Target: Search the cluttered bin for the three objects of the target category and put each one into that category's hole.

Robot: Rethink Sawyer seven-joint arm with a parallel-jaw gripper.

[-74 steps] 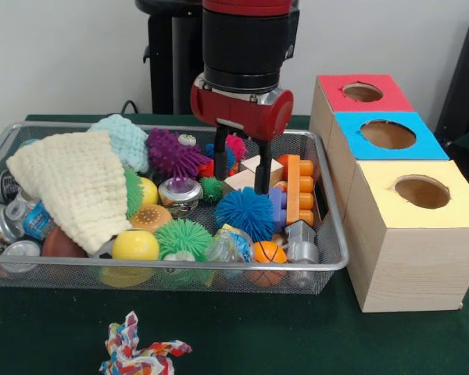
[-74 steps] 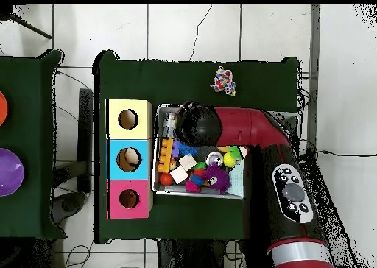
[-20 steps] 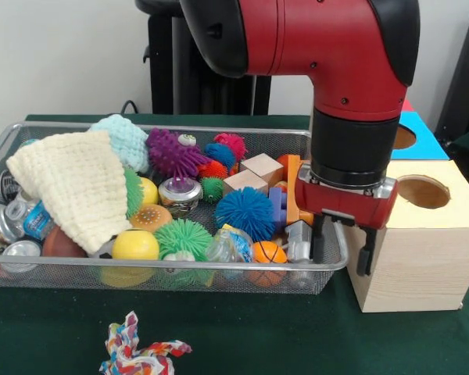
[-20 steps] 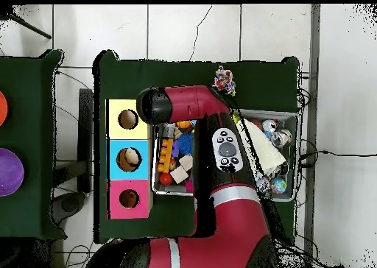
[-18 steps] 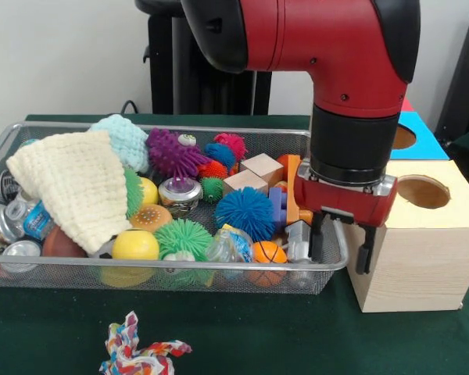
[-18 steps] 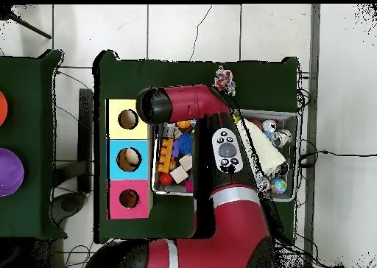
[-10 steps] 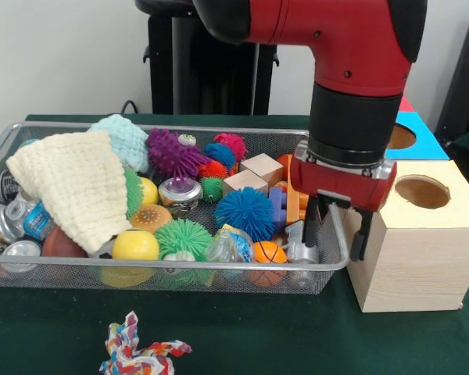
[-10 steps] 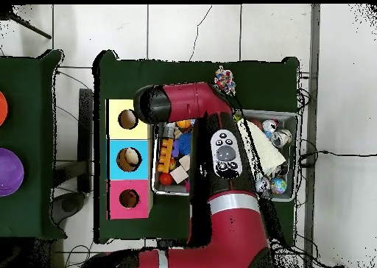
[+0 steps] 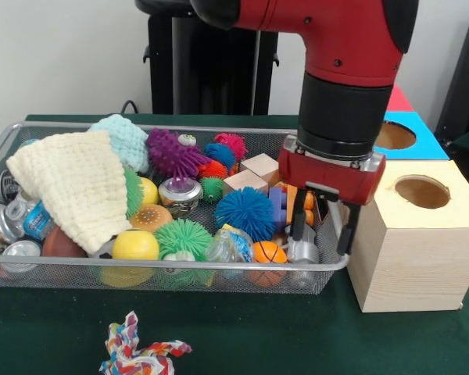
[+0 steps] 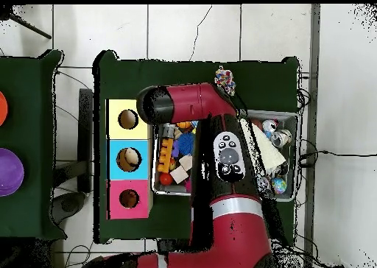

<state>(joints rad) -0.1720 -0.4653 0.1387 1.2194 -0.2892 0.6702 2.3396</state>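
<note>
Shifted back over the wire bin [image 9: 328, 266], the tool [image 9: 321, 228] is held wide and empty; balls, blocks and cloths are contained there.

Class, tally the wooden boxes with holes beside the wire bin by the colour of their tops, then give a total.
yellow-topped box: 1
blue-topped box: 1
red-topped box: 1
Total: 3
</note>
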